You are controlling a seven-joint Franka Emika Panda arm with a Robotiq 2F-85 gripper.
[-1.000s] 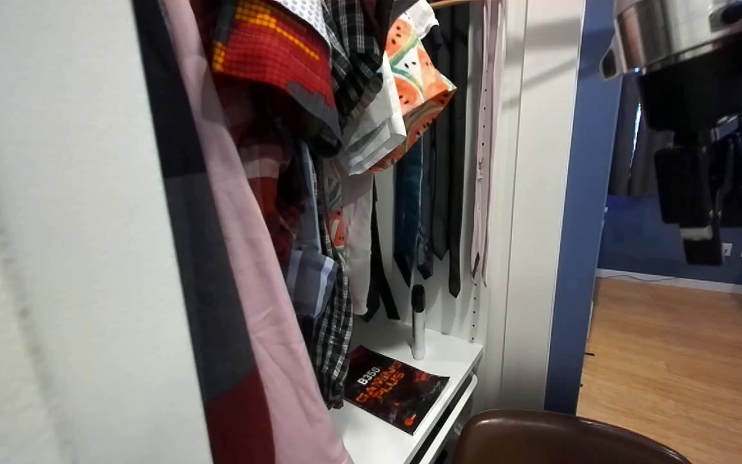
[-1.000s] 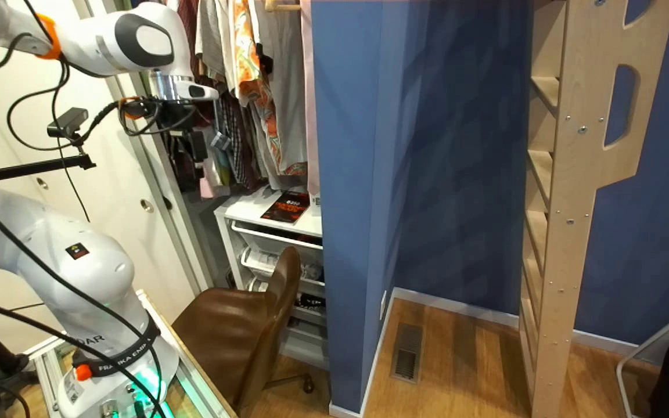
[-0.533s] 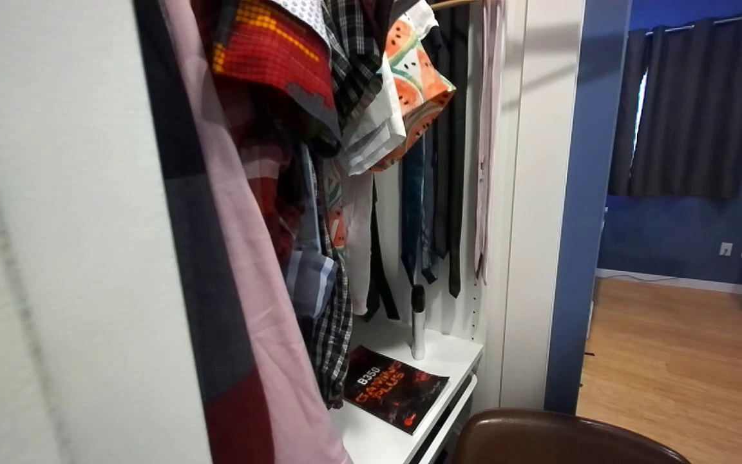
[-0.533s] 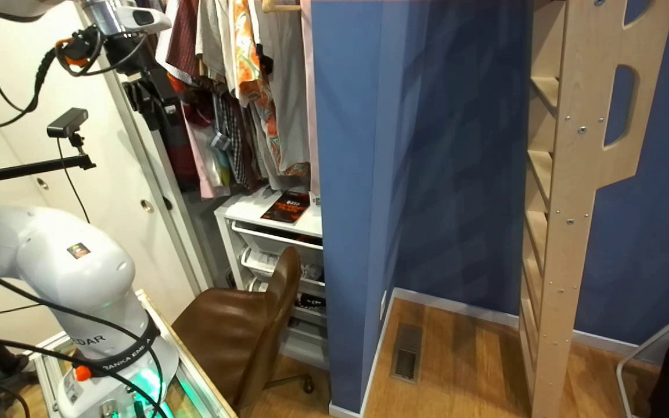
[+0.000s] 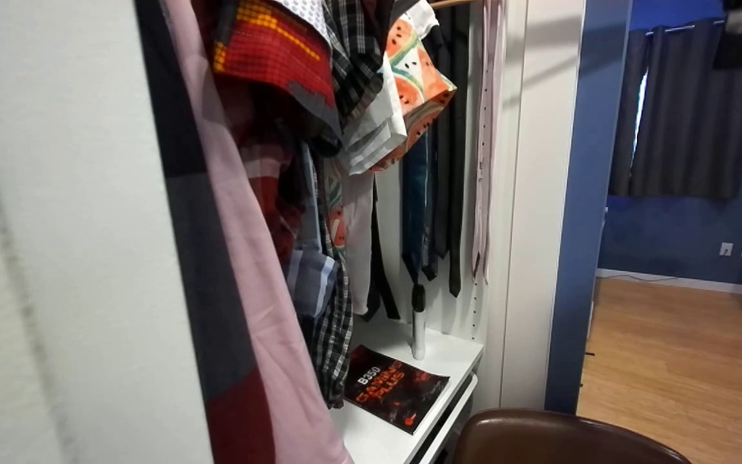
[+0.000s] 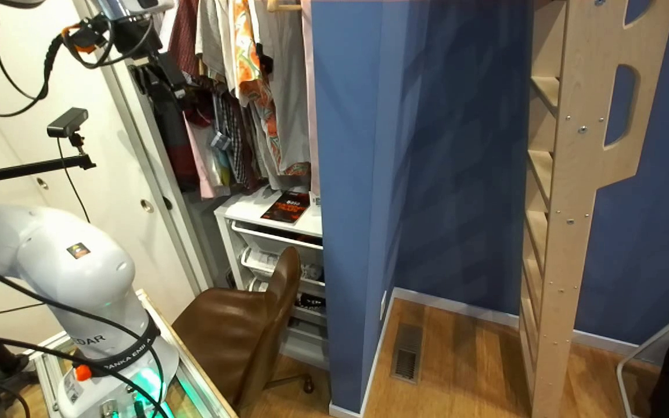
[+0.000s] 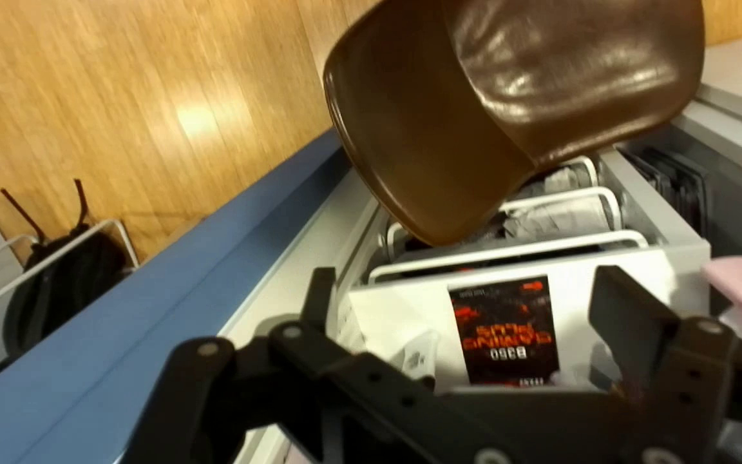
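Clearly higher than a second ago, the gripper (image 7: 466, 290) has its fingers (image 7: 632, 316) apart; well below, the booklet (image 7: 506, 332) lies unmoved near the front edge of the white drawer unit (image 7: 403, 312), its top showing on either side, the brown chair (image 7: 422, 129) before that edge.

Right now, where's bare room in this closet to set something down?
On the white drawer unit top: bare strip between the B350 Gaming Plus booklet and pink garment; bare front corner beside the black-topped white object. Crowded above, with hanging clothes.
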